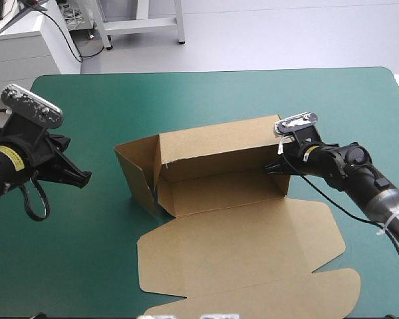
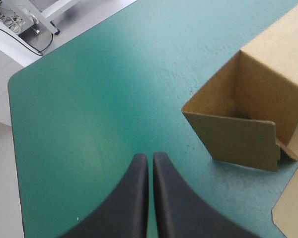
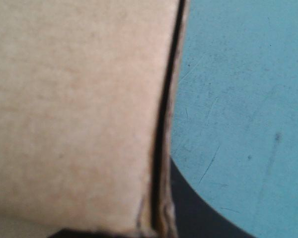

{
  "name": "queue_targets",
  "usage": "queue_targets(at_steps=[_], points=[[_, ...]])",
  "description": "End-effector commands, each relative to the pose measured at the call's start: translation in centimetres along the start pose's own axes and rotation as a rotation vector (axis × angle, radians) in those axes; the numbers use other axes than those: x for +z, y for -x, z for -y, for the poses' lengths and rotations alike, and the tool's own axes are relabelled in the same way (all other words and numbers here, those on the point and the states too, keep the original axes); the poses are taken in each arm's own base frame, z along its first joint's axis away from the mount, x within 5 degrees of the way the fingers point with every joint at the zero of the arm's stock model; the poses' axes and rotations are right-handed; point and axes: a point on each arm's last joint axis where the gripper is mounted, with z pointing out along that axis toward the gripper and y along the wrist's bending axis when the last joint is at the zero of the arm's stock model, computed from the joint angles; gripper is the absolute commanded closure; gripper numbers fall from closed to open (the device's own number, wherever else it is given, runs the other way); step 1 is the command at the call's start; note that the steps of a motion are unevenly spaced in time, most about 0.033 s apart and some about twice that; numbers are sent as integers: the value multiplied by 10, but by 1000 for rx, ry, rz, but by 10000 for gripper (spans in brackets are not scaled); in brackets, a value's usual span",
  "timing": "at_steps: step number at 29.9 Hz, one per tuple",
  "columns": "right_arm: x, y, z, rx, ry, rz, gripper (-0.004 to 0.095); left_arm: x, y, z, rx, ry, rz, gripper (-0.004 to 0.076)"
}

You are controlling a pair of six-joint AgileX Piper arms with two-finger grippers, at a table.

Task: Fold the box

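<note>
The brown box [image 1: 219, 166] stands mid-table as an open tray. Its back wall and left end wall are raised, and its lid [image 1: 239, 246] lies flat toward the table's front edge. My right gripper [image 1: 274, 169] is at the box's right end, shut on the upright board there. In the right wrist view that board [image 3: 74, 114] fills the space ahead, its edge running between the jaws of the right gripper [image 3: 160, 223], with one black finger [image 3: 198, 213] showing beside it. My left gripper [image 1: 86, 176] hovers left of the box, shut and holding nothing. In its own view the left gripper [image 2: 150, 156] points past the box's open left corner [image 2: 238, 139].
Bare teal-green cover [image 1: 86, 252] lies to the left of the box, between it and my left gripper, and in a wide strip beyond it up to the far edge [image 1: 213, 72]. The flat lid nearly reaches the table's front edge.
</note>
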Motion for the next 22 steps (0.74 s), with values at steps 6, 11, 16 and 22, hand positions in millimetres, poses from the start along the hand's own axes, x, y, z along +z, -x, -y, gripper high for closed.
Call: queue_targets(at_steps=[6,11,16,22], points=[[-58,11,2,4,-9,128,922,15,-30,10,-28,4,6,717],[-75,-5,0,28,12,-68,922,25,-46,17,-41,-4,8,717],[-73,-11,0,26,15,-158,922,25,-45,17,-53,6,46,717],[-56,-11,-1,38,19,-206,922,24,-43,16,-54,5,80,717]])
